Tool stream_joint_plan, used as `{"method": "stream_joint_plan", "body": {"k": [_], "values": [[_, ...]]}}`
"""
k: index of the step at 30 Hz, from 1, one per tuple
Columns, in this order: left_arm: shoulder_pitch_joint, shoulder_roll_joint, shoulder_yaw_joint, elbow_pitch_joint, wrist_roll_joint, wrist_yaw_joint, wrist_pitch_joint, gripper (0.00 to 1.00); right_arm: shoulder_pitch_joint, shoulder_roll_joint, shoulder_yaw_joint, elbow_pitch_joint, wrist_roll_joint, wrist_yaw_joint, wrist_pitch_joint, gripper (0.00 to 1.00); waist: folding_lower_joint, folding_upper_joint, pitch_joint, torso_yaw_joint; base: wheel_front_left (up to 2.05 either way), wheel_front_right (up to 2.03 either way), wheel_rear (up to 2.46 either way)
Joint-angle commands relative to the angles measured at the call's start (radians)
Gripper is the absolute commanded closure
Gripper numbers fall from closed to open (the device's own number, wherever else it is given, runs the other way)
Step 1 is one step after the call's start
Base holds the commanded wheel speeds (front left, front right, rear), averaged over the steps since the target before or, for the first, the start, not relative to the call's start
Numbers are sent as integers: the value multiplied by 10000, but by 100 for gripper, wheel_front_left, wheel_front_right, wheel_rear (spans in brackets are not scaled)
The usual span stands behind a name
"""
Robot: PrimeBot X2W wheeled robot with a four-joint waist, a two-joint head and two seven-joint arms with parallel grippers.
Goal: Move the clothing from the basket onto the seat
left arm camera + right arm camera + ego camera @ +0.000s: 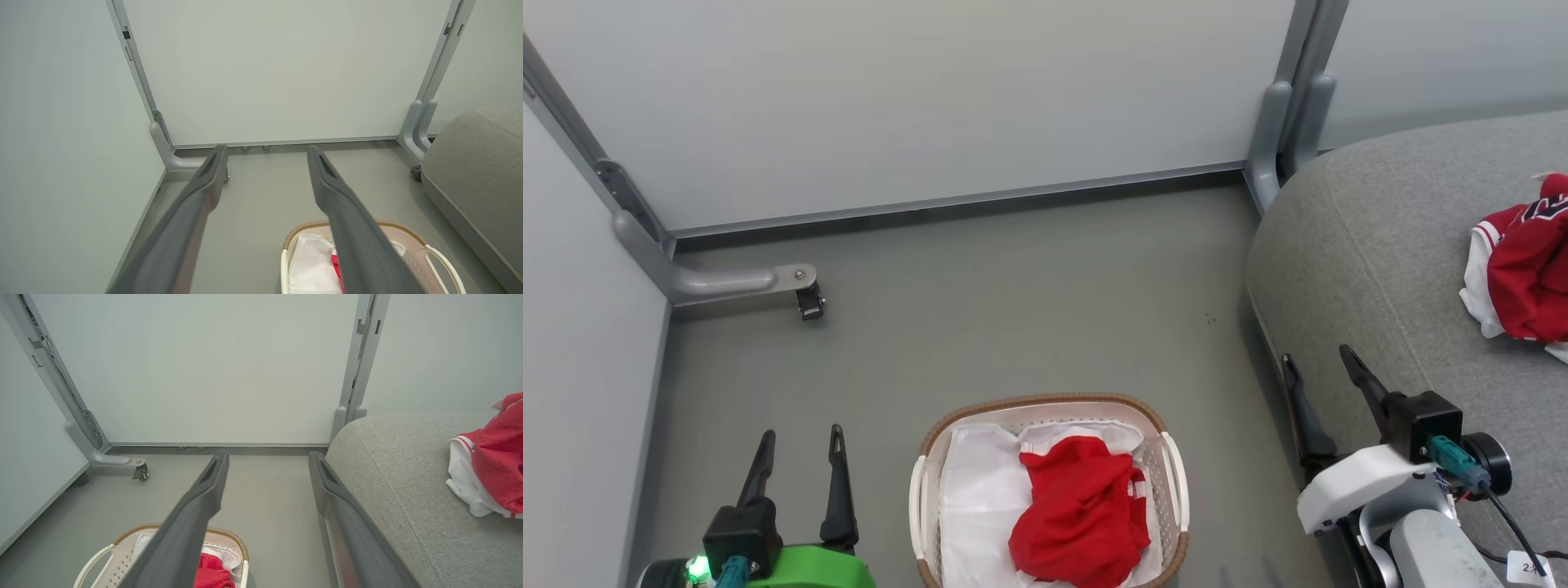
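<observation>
- Jaws on both arms stand apart, empty: left beside the basket (1045,400), right by the seat (1380,245) edge.
- Red jersey (1082,514) is crumpled in the basket on the white liner (976,490). It looks soft, light and floppy, so pinch a top fold.
- Second jersey (1527,278), red with white trim, is already on the seat; lettering possibly dark.

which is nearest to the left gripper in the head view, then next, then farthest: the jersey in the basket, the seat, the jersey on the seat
1. Red jersey in the basket: just to the right of the left gripper.
2. Seat: its near edge lies farther right, past the basket.
3. Other jersey: on the seat, at the far right.
</observation>
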Motion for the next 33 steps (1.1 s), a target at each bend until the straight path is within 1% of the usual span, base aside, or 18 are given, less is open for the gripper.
{"method": "stream_joint_plan", "body": {"k": [1,9,17,20,29,33], "values": [[41,22,-25,62,-65,-12,1,0,-61,-49,9,-34,49,-14,-18,0,1,0,73,-36,0,0,0],[-403,23,-365,418,-284,0,3,0,-411,-126,125,-305,164,-14,-18,0,1,0,714,-233,0,0,0],[-1265,25,-837,829,-320,39,3,0,-1144,-198,359,-963,329,-14,-18,0,1,0,2128,-579,0,0,0],[-1655,28,-948,1039,-350,116,3,0,-1445,-185,471,-1225,380,-14,-18,0,1,0,2684,-764,0,0,0],[-2885,31,-1455,1927,-320,5,3,0,-2288,-104,627,-1941,686,-14,-17,0,1,0,4265,-1229,0,0,0],[-3549,35,-1701,2588,-261,-55,1,0,-2670,-97,737,-2164,764,-14,-18,0,1,0,4954,-1455,0,0,0]]}}
